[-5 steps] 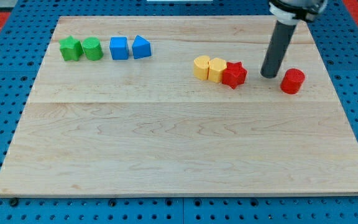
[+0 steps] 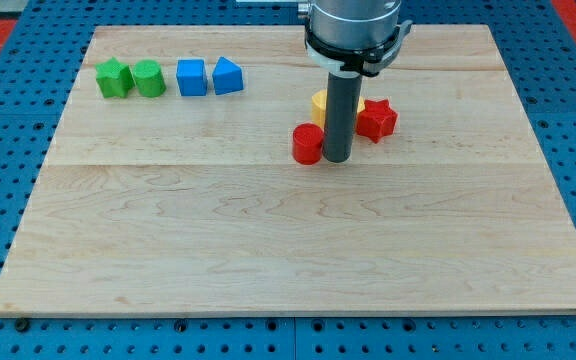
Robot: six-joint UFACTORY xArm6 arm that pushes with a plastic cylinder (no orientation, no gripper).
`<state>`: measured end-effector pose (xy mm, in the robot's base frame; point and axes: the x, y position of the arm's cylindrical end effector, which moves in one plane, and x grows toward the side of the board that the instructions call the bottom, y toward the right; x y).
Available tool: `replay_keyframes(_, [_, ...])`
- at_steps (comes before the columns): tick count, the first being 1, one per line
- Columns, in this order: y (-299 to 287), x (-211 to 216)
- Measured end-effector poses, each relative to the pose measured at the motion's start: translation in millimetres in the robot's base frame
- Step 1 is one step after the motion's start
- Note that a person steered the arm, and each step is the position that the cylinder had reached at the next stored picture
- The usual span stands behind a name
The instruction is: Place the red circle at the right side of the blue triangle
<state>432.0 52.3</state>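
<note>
Tip [image 2: 337,160] of my bare, gripperless rod touched the red circle's [image 2: 307,144] right side, holding nothing, well right of the blue triangle [image 2: 227,76]

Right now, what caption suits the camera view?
My tip pushes the red circle leftward toward the blue triangle.

Red circle [image 2: 307,144], red star [image 2: 376,119], two green blocks [image 2: 131,78], blue triangle [image 2: 227,76], pale wood board [image 2: 288,240].

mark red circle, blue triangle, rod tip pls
red circle [image 2: 307,144], camera view, on its top face.
blue triangle [image 2: 227,76], camera view, on its front face.
my tip [image 2: 337,159], camera view, rod's very end, touching the red circle's right.
</note>
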Motion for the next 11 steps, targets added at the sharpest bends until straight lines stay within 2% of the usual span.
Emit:
replay_keyframes(3, [-3,-5])
replay_keyframes(4, [-46,-4])
replay_keyframes(6, [-89,3])
replay_keyframes(7, [-97,-20])
replay_keyframes(9, [-64,-108])
replay_keyframes(10, [-60,-61])
replay_keyframes(11, [-127,-70])
